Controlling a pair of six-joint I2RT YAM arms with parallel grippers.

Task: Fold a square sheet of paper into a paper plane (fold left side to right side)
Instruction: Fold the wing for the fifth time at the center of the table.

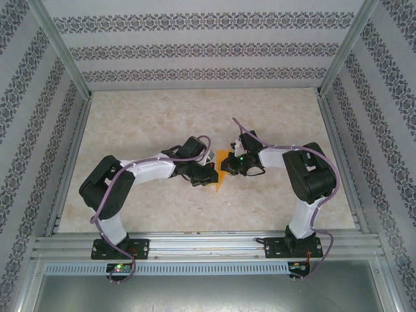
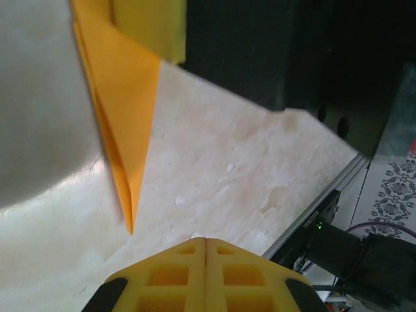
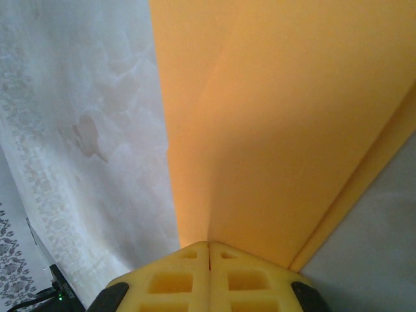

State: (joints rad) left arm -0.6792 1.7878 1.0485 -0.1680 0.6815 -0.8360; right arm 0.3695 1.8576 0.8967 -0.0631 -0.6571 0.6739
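The square sheet of paper [image 1: 221, 161] is orange and folded into a narrow pointed shape. It lies at mid-table between my two grippers. In the left wrist view the paper [image 2: 127, 97] shows two layers, its point aimed toward my left gripper [image 2: 206, 242]. That gripper is shut with nothing in it, a short way off the point. My right gripper [image 3: 208, 245] is shut, with its tips set against the broad face of the paper [image 3: 279, 130] at a crease. From above, the left gripper [image 1: 209, 177] and right gripper [image 1: 229, 168] flank the paper.
The pale marbled table [image 1: 143, 123] stretches around the paper. Patterned walls [image 1: 195, 49] and metal frame rails [image 1: 208, 244] enclose it. In the left wrist view a yellow finger [image 2: 153, 26] of the right gripper overlaps the paper's top, with the dark right arm [image 2: 273, 52] behind.
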